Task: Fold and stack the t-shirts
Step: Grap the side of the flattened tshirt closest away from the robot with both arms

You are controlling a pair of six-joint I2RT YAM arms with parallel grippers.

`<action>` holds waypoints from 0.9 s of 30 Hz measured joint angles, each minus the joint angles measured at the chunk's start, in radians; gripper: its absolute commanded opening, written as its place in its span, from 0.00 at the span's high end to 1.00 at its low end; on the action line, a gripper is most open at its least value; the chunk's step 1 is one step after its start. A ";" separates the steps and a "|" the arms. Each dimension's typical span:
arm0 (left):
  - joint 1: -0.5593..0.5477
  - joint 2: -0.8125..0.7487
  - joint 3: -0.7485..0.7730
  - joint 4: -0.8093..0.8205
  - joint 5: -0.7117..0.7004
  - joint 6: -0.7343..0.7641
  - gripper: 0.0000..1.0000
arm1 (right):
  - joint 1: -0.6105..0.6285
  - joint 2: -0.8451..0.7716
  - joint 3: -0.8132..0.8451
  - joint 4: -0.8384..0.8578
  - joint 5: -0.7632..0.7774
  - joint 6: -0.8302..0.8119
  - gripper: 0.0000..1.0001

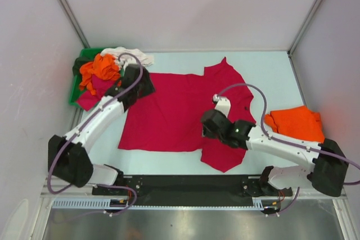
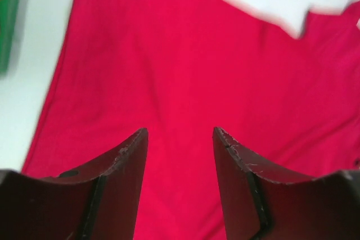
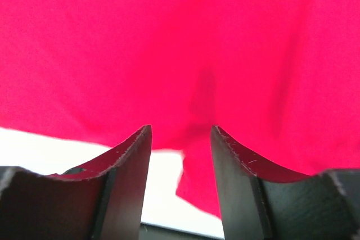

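Right gripper (image 3: 181, 131): released, empty, at near edge.
Left gripper (image 2: 180, 133): released, empty, at far left corner.
Red t-shirt (image 1: 169, 111): spread flat on surface (image 1: 270, 71), beneath both grippers.
Orange t-shirt (image 1: 295, 123): folded, right side.

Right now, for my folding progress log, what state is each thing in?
Large crimson-red cloth t-shirt: spread flat, unfolded.
Orange cloth t-shirt on the right: folded, set aside.
Heap of orange, white and magenta cloth t-shirts at the green plastic bin: crumpled, unfolded.
Left tool: open, empty, over the crimson shirt.
Right tool: open, empty, over the crimson shirt's edge.
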 measured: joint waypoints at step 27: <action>-0.236 -0.343 -0.499 -0.027 -0.064 -0.020 0.47 | 0.627 -0.037 -0.176 -0.622 0.121 1.098 0.50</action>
